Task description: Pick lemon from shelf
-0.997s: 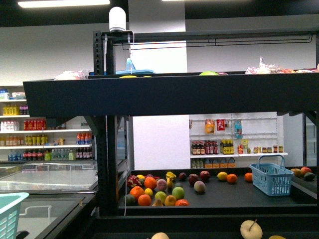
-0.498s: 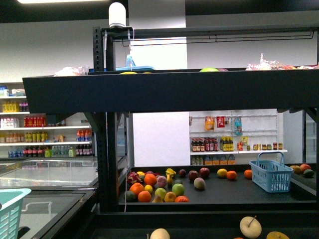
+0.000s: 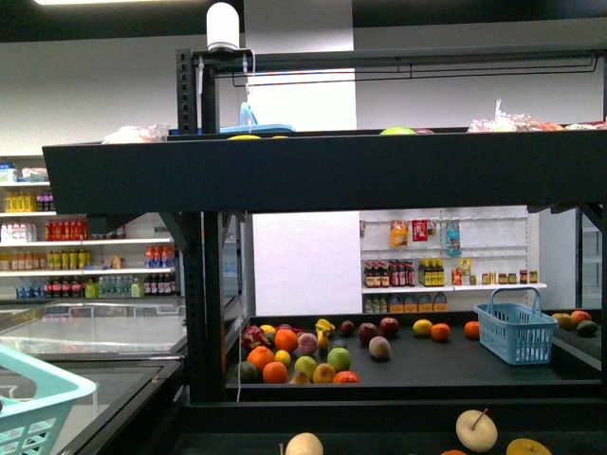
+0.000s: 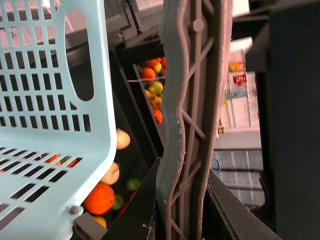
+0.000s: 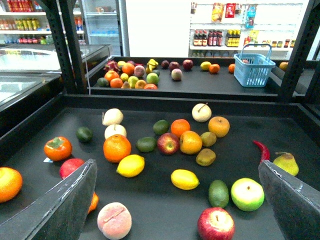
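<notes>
Two lemons are lying on the dark deck of the black shelf (image 5: 240, 150) that we are facing, scattered among other fruit. In the right wrist view we are seeing the nearer lemon (image 5: 184, 179) sitting on bare deck between a green avocado (image 5: 218, 192) and the other lemon (image 5: 130, 165), which is resting just beside a large orange (image 5: 117, 148). We are holding the right gripper (image 5: 176, 164) over the deck with its jaws spread wide and touching nothing; both lemons are showing between its two fingers (image 5: 65, 205). On our left, a pale blue basket (image 4: 102, 100) is hanging from the left gripper (image 4: 192, 125). Both dark fingers of that gripper are showing, holding the basket's handle between them. A handled blue basket (image 3: 516, 332) is standing on the far deck.
</notes>
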Robot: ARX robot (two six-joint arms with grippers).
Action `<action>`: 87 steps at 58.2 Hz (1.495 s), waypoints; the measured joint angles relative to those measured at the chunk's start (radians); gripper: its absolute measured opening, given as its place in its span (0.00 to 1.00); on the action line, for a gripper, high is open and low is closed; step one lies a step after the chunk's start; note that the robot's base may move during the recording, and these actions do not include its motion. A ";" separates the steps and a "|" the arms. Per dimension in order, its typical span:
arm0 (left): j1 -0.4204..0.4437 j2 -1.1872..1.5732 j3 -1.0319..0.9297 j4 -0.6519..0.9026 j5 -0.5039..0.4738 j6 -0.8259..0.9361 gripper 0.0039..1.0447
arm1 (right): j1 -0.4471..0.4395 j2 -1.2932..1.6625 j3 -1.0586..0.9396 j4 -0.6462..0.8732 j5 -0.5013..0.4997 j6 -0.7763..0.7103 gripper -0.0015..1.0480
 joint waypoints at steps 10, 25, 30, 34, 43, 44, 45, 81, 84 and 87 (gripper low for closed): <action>-0.103 -0.115 -0.055 -0.040 0.053 0.097 0.13 | 0.000 0.000 0.000 0.000 0.000 0.000 0.93; -0.237 -0.174 -0.167 -0.072 0.079 0.232 0.11 | 0.000 0.000 0.000 0.000 0.000 0.000 0.93; -0.283 -0.179 -0.201 -0.054 0.068 0.232 0.11 | 0.000 0.000 0.000 0.000 0.000 0.000 0.93; -0.333 -0.180 -0.225 -0.032 0.057 0.220 0.11 | 0.000 0.000 0.000 0.000 0.000 0.000 0.93; -0.480 -0.171 -0.253 0.066 0.029 0.167 0.11 | 0.000 0.000 0.000 0.000 0.000 0.000 0.93; -0.494 -0.167 -0.253 0.076 0.025 0.163 0.11 | 0.000 0.000 0.000 0.000 0.000 0.000 0.93; -0.508 -0.163 -0.253 0.087 0.022 0.159 0.11 | 0.000 0.000 0.000 0.000 0.000 0.000 0.93; -0.631 0.024 -0.227 0.231 -0.040 0.094 0.11 | 0.000 0.000 0.000 0.000 0.000 0.000 0.93; -0.631 0.024 -0.226 0.231 -0.041 0.095 0.11 | 0.003 0.002 0.000 -0.001 0.016 0.001 0.93; -0.631 0.024 -0.225 0.231 -0.043 0.095 0.11 | 0.018 0.035 0.003 -0.002 0.097 0.017 0.93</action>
